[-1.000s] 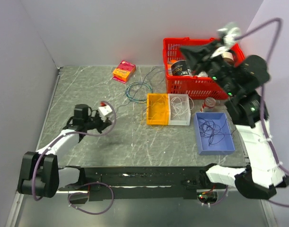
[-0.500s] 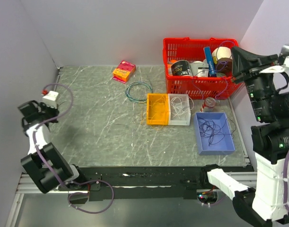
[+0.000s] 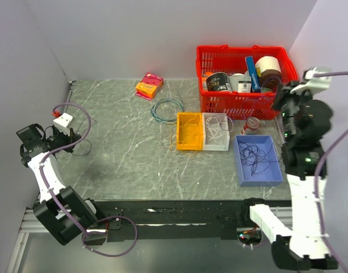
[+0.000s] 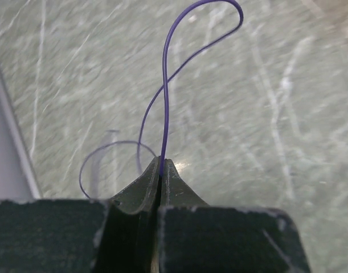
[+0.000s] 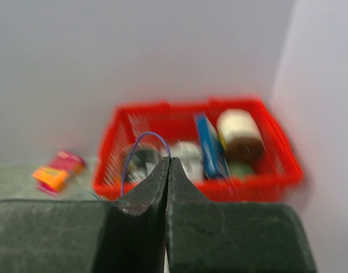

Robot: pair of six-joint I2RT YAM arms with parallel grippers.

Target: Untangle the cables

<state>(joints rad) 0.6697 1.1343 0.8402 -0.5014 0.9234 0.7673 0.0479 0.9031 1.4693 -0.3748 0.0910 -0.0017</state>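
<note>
Purple strand point(image 4: 164, 114) pinched in fully closed left gripper point(image 4: 161, 165), left edge | right gripper point(image 5: 168, 162) clamped on thin loop point(image 5: 144, 135), raised beside red basket point(image 3: 242, 49) | dark cables point(image 3: 254, 154) in blue tray point(image 3: 240, 164) | risk: wire slipping from tips, snagging basket

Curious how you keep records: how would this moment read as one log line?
left gripper: shut on purple wire, above table | right gripper: shut on thin wire, raised, facing red basket

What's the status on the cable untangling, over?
Left pincer shut on thin purple wire strand. Right pincer shut on thin purple wire loop. Nothing visibly in the way.
</note>
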